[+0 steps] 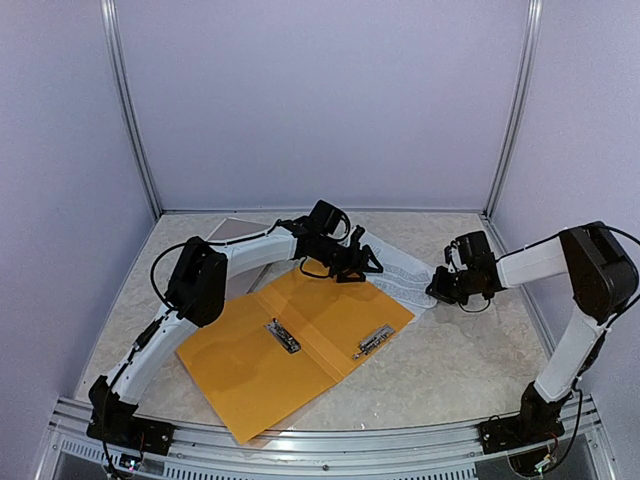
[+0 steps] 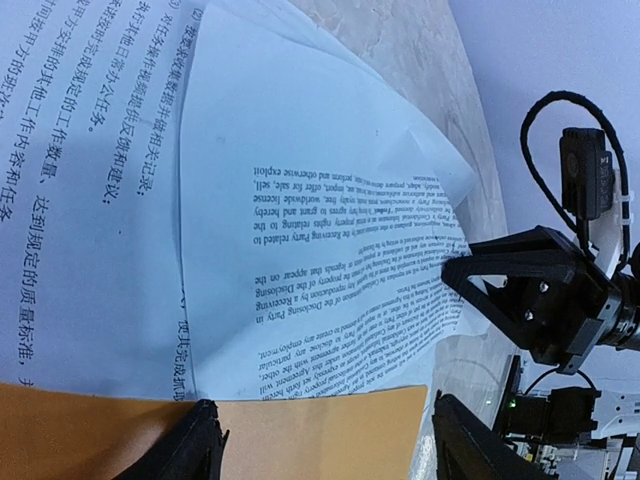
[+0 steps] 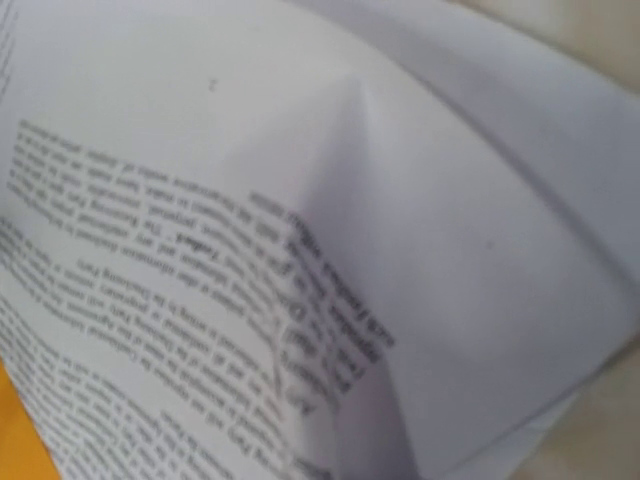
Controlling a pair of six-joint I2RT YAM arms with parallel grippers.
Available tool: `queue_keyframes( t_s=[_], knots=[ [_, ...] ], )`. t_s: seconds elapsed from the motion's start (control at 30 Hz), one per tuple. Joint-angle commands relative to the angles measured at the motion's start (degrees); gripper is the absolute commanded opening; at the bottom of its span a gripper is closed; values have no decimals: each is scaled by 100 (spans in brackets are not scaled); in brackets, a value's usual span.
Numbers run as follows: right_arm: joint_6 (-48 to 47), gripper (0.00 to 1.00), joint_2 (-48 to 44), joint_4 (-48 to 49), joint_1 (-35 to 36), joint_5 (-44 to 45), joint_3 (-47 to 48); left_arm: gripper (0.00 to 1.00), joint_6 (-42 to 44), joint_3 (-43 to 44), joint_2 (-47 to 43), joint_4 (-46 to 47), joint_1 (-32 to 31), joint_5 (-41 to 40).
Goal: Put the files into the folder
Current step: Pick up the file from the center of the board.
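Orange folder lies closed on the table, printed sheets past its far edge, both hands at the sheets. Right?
Not closed. The top view shows the folder lying open flat, its two metal fasteners exposed. The rest holds: sheets past its far edge, left hand and right hand at them.

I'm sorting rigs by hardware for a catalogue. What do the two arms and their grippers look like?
Both the left arm and right arm have white link shells, bulky black joint housings and thin black cables looping outside. The left gripper and right gripper are black; the right's fingers look like open triangular frames.
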Motion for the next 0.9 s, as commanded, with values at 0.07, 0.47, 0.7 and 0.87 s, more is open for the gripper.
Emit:
queue_keyframes(
  t_s=[0.07, 0.47, 0.7, 0.87],
  knots=[
    [-422, 7, -359, -850, 26, 561, 355, 69, 101, -345, -55, -270, 115, -216],
    [-1193, 0, -888, -1668, 25, 909, 875, 73, 394, -905, -1058, -59, 509, -90],
    [-1629, 0, -1466, -1711, 27, 402, 976, 74, 755, -1082, -1610, -308, 579, -195],
    [-1878, 0, -1580, -1737, 113, -195, 1004, 78, 952, -1708, -2175, -291, 579, -309]
  ],
)
